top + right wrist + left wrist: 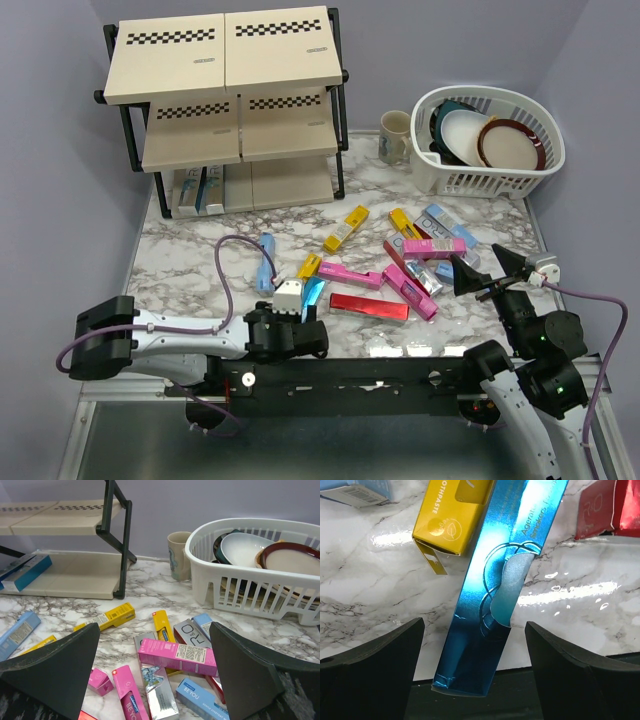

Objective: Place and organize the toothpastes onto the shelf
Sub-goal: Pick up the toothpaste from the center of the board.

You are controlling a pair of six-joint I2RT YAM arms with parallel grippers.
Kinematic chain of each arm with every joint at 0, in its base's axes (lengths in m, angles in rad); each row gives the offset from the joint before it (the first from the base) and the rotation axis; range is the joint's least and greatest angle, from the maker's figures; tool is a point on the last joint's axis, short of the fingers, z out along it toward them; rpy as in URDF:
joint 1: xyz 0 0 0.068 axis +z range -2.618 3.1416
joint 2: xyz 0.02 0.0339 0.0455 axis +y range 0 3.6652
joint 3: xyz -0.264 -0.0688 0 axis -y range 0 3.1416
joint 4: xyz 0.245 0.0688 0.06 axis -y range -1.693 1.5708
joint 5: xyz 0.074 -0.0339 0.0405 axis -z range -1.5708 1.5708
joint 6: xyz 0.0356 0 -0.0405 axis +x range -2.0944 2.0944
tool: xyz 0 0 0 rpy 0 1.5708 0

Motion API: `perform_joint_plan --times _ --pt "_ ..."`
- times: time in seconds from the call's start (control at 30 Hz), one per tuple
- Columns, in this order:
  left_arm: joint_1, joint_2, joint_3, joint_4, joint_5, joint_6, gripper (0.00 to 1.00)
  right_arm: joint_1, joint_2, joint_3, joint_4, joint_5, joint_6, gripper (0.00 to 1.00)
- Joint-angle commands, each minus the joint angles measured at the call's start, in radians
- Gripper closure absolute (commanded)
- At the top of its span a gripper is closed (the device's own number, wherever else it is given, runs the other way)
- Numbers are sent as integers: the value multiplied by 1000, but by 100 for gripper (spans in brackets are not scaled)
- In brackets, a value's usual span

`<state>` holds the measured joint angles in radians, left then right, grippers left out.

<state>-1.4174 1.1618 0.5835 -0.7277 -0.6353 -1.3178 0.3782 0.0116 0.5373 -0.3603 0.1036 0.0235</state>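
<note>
Several toothpaste cartons lie scattered on the marble table: a light blue one (266,262), yellow ones (346,228), a red one (369,306) and a pile on the right topped by a pink one (433,245). My left gripper (303,300) is open with its fingers either side of a metallic teal-blue carton (505,580), apart from it on both sides; the gripper (475,665) is low over the table's near edge. My right gripper (487,268) is open and empty, at the near right of the pile (177,655). The shelf (225,100) stands at the back left with a few cartons (195,190) on its bottom tier.
A white dish basket (490,140) with plates and bowls stands at the back right, a mug (396,135) beside it. A yellow carton (452,520) lies just left of the teal one. Purple walls close in on the left, back and right.
</note>
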Motion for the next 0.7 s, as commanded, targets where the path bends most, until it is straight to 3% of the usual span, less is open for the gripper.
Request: perform_joint_plan --times 0.0,0.23,0.67 --pt "-25 -4 24 -1 -3 112 7 5 -283 3 0 16 -13 0" --pt "-43 73 44 10 20 209 13 5 -285 4 -2 19 -13 0" --pt "-46 113 33 -19 80 209 30 5 -285 3 0 19 -13 0"
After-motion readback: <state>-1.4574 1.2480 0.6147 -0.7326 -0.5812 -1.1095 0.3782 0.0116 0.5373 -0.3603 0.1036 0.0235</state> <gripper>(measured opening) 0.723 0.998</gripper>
